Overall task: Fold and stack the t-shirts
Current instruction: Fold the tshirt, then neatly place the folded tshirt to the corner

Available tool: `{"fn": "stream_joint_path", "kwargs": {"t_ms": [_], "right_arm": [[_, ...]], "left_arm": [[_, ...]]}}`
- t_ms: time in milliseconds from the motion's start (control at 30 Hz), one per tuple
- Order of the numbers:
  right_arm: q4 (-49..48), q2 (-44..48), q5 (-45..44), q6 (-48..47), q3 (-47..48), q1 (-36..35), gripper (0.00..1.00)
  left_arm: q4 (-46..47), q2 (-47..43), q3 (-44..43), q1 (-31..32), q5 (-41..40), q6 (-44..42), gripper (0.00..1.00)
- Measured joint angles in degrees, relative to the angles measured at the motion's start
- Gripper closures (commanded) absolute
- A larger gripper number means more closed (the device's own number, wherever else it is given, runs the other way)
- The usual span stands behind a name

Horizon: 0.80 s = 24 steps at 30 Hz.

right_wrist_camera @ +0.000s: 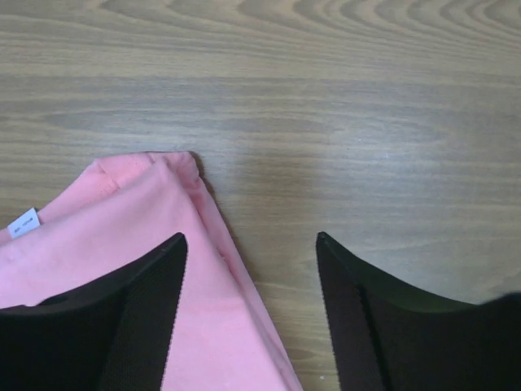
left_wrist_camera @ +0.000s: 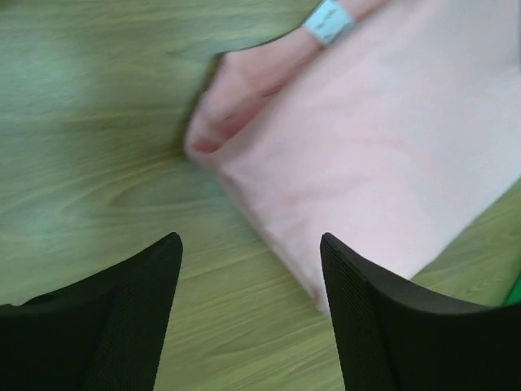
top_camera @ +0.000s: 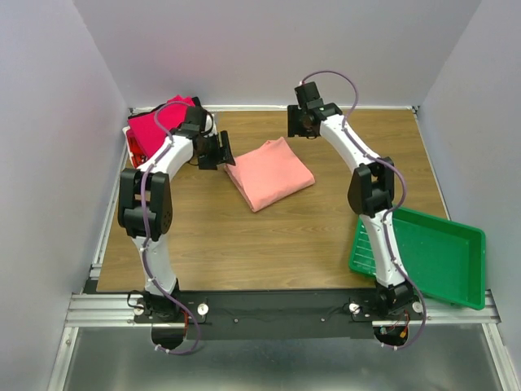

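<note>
A salmon-pink t-shirt [top_camera: 269, 173] lies folded into a compact rectangle in the middle of the table; it also shows in the left wrist view [left_wrist_camera: 383, 155] and the right wrist view [right_wrist_camera: 122, 244], its white neck label [left_wrist_camera: 328, 21] visible. A pile of magenta and red shirts [top_camera: 159, 124] sits at the back left corner. My left gripper [top_camera: 223, 151] is open and empty, just left of the pink shirt's left edge. My right gripper [top_camera: 298, 124] is open and empty, above the shirt's far corner. A black shirt shows at the edges of the pile.
A green plastic tray [top_camera: 444, 252] stands at the front right, overhanging the table edge. Grey walls enclose the table on three sides. The wooden tabletop [top_camera: 203, 244] lies bare in front of the shirt.
</note>
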<state>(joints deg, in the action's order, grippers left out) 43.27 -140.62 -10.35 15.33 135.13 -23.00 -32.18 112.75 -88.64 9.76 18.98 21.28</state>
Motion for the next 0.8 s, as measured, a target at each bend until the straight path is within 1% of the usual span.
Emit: {"fn": "stream_joint_path", "kwargs": {"t_ms": [133,167,333,500,633,800], "right_arm": [[-1.7,0.2,3.5,-1.4,-0.8,1.0,0.24],[-3.4,1.2,4.9,-2.0,-3.3,1.3,0.24],[-6.0,5.8,11.3,-3.9,-12.4,1.6,0.24],[-9.3,9.2,19.9,-4.5,-18.5,1.3,0.25],[-12.0,9.9,26.4,-4.5,-21.8,1.0,0.25],[-13.5,9.9,31.7,-4.7,-25.7,0.6,0.25]], "left_arm": [[0.3,-3.5,4.1,-1.6,-3.2,1.5,0.11],[0.5,-4.7,5.2,-1.8,-3.7,1.9,0.11],[5.2,-10.9,12.6,-1.7,-3.3,2.5,0.11],[14.2,-14.9,20.6,-1.6,1.8,3.3,0.11],[22.8,-15.0,26.6,-1.6,7.2,5.0,0.11],[32.1,-15.0,32.0,-1.6,12.0,6.5,0.11]]}}
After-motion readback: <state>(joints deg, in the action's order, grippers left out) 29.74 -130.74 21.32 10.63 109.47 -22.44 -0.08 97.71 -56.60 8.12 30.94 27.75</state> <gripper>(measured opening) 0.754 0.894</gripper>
